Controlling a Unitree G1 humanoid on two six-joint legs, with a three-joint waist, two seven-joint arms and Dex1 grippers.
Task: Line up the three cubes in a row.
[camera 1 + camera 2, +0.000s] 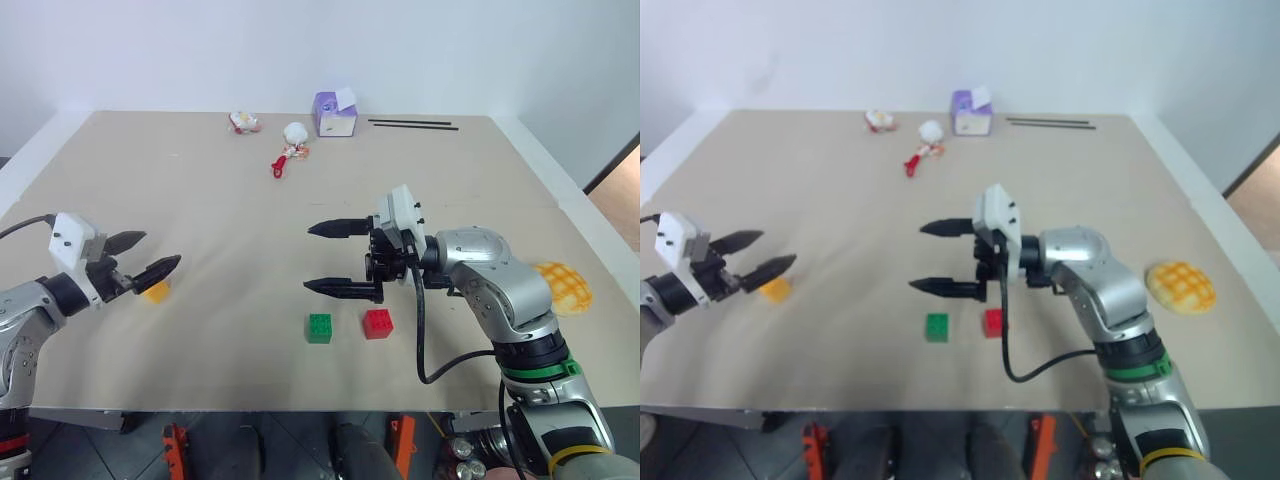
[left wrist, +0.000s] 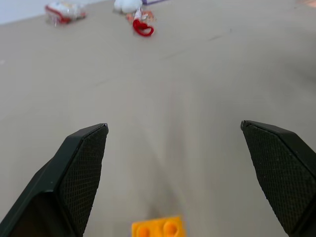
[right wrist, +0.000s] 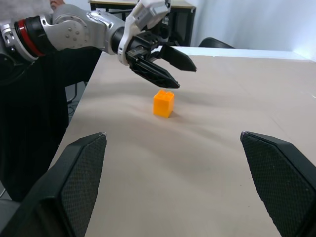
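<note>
Left eye view: green cube [image 1: 319, 328] beside red cube [image 1: 378, 324]; orange cube [image 1: 156, 291] apart.

Green cube [image 1: 319, 328] beside red cube [image 1: 378, 324]; yellow-orange cube [image 1: 156, 291] far left.

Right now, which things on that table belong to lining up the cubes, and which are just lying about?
For the job: green cube, red cube, yellow-orange cube.

Lying about: yellow checkered bun, purple-and-white box, two black sticks, small red-and-white toys.

Green cube [image 1: 319, 328]; red cube [image 1: 378, 324]; yellow-orange cube [image 1: 156, 291]; yellow checkered bun [image 1: 563, 287]; purple-and-white box [image 1: 334, 116].
</note>
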